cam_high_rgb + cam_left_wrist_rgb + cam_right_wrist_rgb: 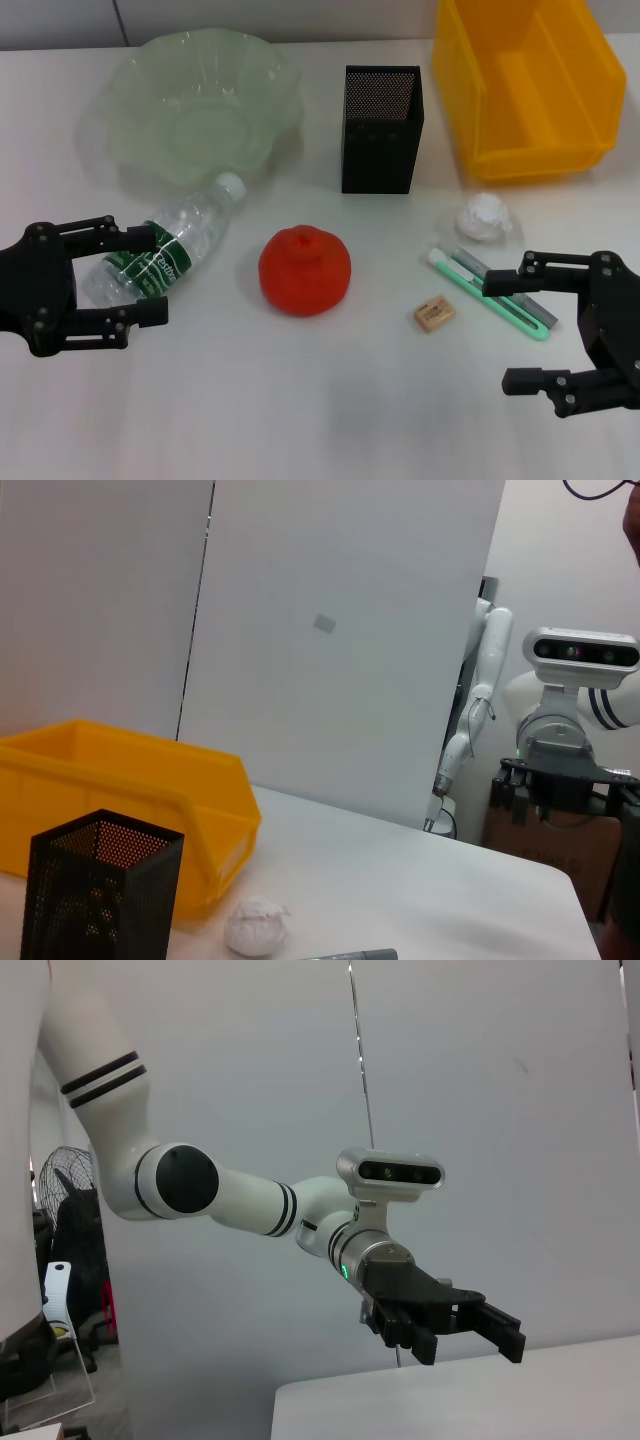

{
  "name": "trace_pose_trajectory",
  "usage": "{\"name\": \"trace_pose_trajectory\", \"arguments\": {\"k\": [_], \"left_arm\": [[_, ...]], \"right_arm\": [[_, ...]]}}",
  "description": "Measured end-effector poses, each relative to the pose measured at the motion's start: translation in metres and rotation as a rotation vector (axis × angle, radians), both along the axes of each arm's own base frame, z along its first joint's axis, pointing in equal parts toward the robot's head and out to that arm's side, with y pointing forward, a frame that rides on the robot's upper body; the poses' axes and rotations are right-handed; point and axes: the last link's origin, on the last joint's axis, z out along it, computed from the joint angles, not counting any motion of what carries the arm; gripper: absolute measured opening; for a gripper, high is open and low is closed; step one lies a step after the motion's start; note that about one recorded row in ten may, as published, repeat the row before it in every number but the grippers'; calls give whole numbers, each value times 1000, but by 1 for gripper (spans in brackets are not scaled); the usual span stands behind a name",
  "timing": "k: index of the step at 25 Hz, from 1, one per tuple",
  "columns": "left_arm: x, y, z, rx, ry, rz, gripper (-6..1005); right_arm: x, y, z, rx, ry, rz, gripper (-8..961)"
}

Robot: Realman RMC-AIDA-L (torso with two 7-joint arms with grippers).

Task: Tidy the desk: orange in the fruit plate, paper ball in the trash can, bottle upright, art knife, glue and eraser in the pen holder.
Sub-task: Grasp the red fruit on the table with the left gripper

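The orange (305,270) sits mid-table. The clear bottle (170,248) lies on its side, cap toward the pale-green fruit plate (195,105). My left gripper (160,275) is open, its fingers above the bottle's lower half. The black mesh pen holder (380,130) and the yellow trash can (530,85) stand at the back. The paper ball (482,217) lies in front of the can. The tan eraser (434,315) lies beside the mint-green art knife (495,300) and a grey glue stick (500,278). My right gripper (505,333) is open and empty by the knife.
The left wrist view shows the trash can (120,790), the pen holder (100,890), the paper ball (257,925) and another robot (570,710) beyond the table's end. The right wrist view shows my left arm's gripper (490,1328) above the table.
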Motion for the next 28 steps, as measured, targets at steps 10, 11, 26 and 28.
{"name": "trace_pose_trajectory", "arguments": {"k": [10,11,26,28], "left_arm": [[1,1,-1,-10,1,7,793],[1,1,-1,-11,0,7,792],[54,75,-55,-92,286,-25,778],[61,82,-63,-97,324,-39,776]], "right_arm": [[-1,4,-1,8,-7,1,785],[-1,4,-1,11,-8,-1,785],[35,12,-4,218,-31,-277,785],[40,10,-4,233,-29,-310,785]]}}
